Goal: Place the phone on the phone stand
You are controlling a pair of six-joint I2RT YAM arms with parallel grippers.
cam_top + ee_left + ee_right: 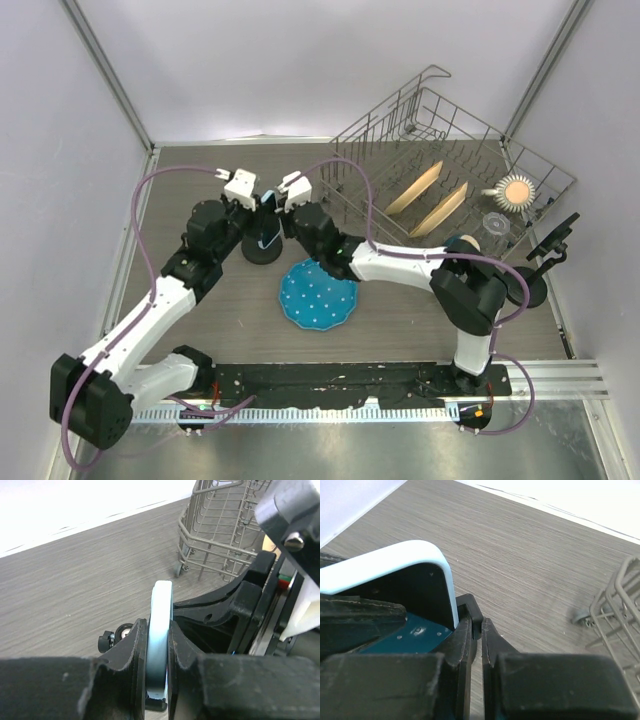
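Observation:
The phone (162, 600), in a pale blue case, stands on edge between the two fingers of my left gripper (159, 630), which is shut on it. In the top view the phone (268, 200) is held above the round black base of the phone stand (262, 248), with my left gripper (247, 190) on its left and my right gripper (289, 190) on its right. The right wrist view has the phone's dark screen and blue rim (415, 592) beside the stand's black lip (470, 606). My right gripper (476, 625) is shut on that lip. The phone's lower edge meets a black ledge.
A blue plate with white dots (317, 293) lies just in front of the stand. A wire dish rack (450, 170) with wooden utensils and a glass fills the back right. Another black stand on a round base (530, 285) sits at the right edge.

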